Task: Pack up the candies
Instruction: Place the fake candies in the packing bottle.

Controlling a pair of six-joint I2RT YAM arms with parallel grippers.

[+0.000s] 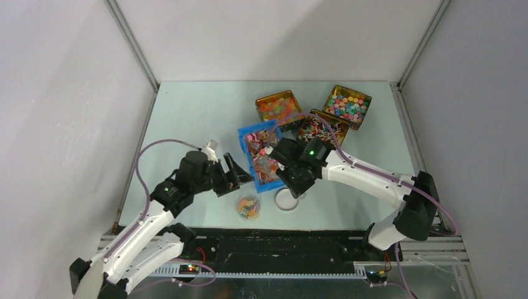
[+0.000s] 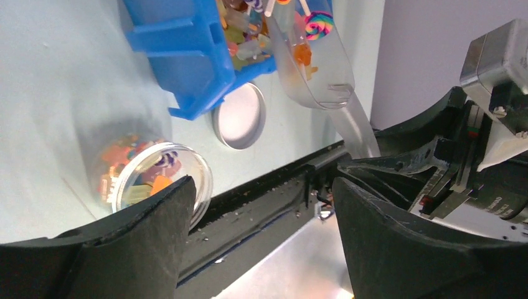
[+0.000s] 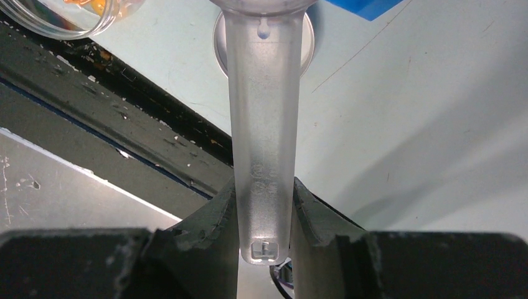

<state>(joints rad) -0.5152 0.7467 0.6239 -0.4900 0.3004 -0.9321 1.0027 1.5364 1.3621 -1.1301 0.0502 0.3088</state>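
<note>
Candies (image 1: 264, 163) in mixed colours fill a blue bin (image 1: 244, 138). A clear jar (image 1: 249, 207), partly filled with candies (image 2: 134, 171), stands in front of it. My right gripper (image 3: 263, 199) is shut on the handle of a clear plastic scoop (image 3: 261, 124). The scoop bowl (image 2: 311, 59) hangs over the bin's near corner (image 2: 187, 56) with a few candies and a swirled lollipop (image 2: 319, 25) inside. My left gripper (image 2: 264, 212) is open and empty; its fingers are above and behind the jar (image 2: 199, 180). In the top view it (image 1: 240, 175) sits just left of the bin.
The jar's round lid (image 1: 287, 199) lies flat on the table beside the jar, also in the left wrist view (image 2: 240, 115). Three gold tins of other sweets (image 1: 279, 107) (image 1: 347, 106) (image 1: 322, 129) stand behind the bin. A black rail (image 1: 280, 243) runs along the near edge.
</note>
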